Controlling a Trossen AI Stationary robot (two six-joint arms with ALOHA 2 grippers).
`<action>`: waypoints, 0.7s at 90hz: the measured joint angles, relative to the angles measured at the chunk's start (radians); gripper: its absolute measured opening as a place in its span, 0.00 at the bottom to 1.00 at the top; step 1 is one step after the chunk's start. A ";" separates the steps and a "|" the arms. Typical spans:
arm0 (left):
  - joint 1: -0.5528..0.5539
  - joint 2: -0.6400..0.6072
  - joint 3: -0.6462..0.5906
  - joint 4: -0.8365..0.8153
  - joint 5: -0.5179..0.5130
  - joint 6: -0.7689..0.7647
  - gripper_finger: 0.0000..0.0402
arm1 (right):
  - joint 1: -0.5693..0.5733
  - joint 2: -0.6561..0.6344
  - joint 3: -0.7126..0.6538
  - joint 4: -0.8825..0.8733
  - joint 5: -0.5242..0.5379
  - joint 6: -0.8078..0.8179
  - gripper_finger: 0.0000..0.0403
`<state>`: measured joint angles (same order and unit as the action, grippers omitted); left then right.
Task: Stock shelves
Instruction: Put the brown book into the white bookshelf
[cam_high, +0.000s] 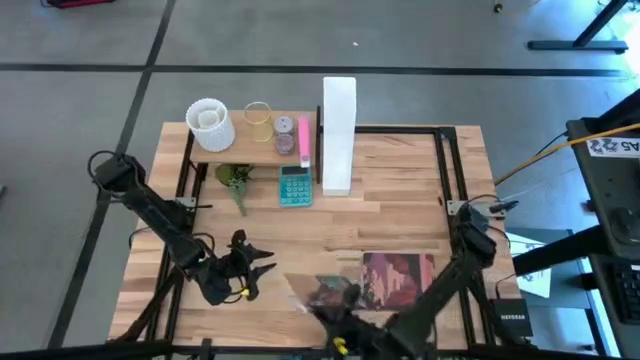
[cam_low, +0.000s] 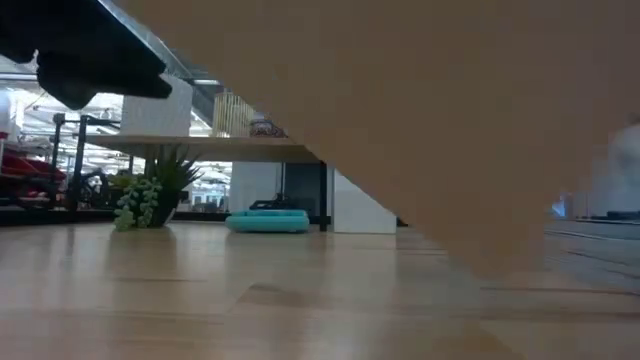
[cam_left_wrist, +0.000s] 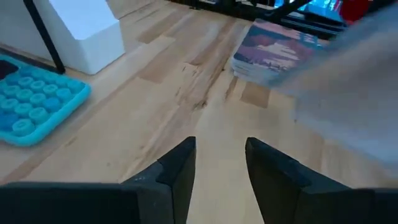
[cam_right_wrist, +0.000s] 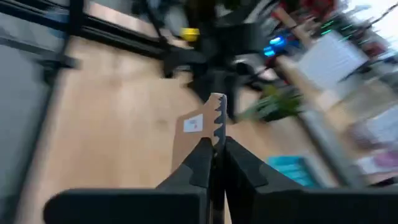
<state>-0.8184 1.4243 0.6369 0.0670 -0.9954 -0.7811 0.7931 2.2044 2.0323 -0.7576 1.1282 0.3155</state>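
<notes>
Right tool (cam_right_wrist: 214, 152) pinches a brown card (cam_right_wrist: 200, 134) bearing an unreadable white label; left tool (cam_left_wrist: 219, 165) spread.

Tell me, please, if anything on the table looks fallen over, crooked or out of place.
The small green plant stands upright on the table, beside the teal calculator below the shelf. The right gripper pinches a thin brown card on edge. Nothing looks spilled or broken.

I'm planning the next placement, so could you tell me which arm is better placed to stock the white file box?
Probably the right: the right gripper is shut on a flat brown card, ready to carry to the file box. The left gripper is open and empty.
</notes>
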 joint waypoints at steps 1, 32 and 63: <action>-0.001 0.000 0.000 0.000 0.000 0.000 0.31 | -0.003 0.000 0.000 -0.003 0.010 -0.005 0.01; -0.093 -0.004 0.000 -0.003 -0.026 0.000 0.31 | -0.068 -0.005 -0.067 0.191 -0.094 -0.149 0.01; -0.188 -0.085 -0.002 -0.019 -0.042 -0.003 0.31 | -0.179 -0.035 -0.086 0.450 -0.354 -0.455 0.00</action>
<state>-1.0069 1.3388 0.6353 0.0483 -1.0371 -0.7841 0.6139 2.1695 1.9461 -0.3073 0.7745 -0.1390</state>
